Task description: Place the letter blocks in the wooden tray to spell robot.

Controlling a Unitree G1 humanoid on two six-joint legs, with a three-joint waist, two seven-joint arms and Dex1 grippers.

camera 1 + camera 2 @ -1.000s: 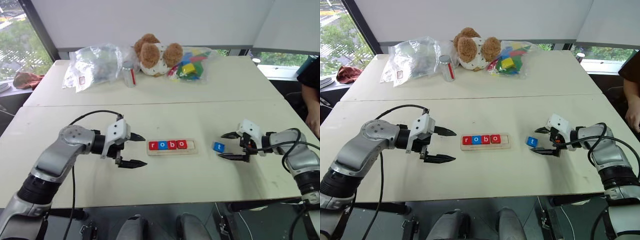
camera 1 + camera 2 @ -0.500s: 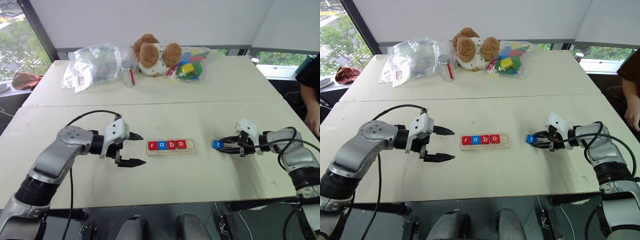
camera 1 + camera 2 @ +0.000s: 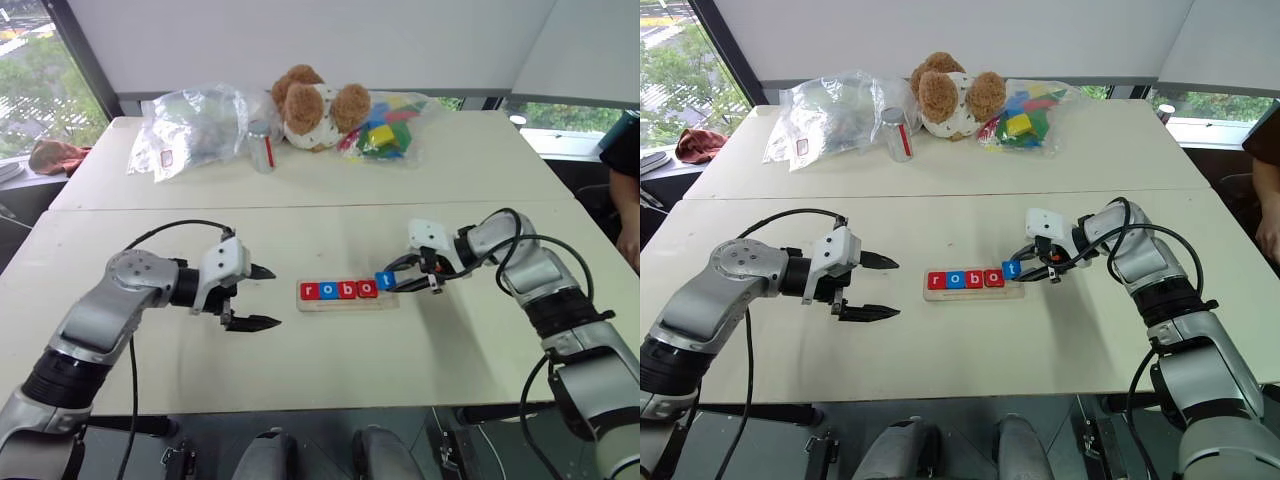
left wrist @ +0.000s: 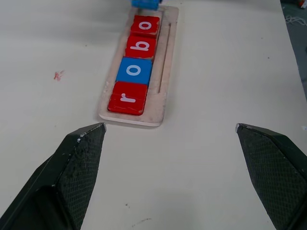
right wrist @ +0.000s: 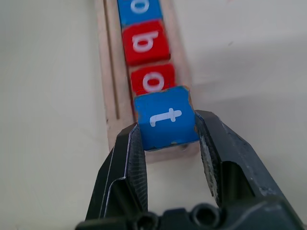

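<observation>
Blue "t" block (image 5: pixel 167 118) clamped in right jaws beside red "o" tile (image 5: pixel 152 79); left jaws gape empty.

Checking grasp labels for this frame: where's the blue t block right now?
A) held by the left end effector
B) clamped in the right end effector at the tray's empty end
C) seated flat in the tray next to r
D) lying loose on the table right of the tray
B: the right end effector is shut on the blue t block, holding it over the wooden tray just past the last red o.
</observation>
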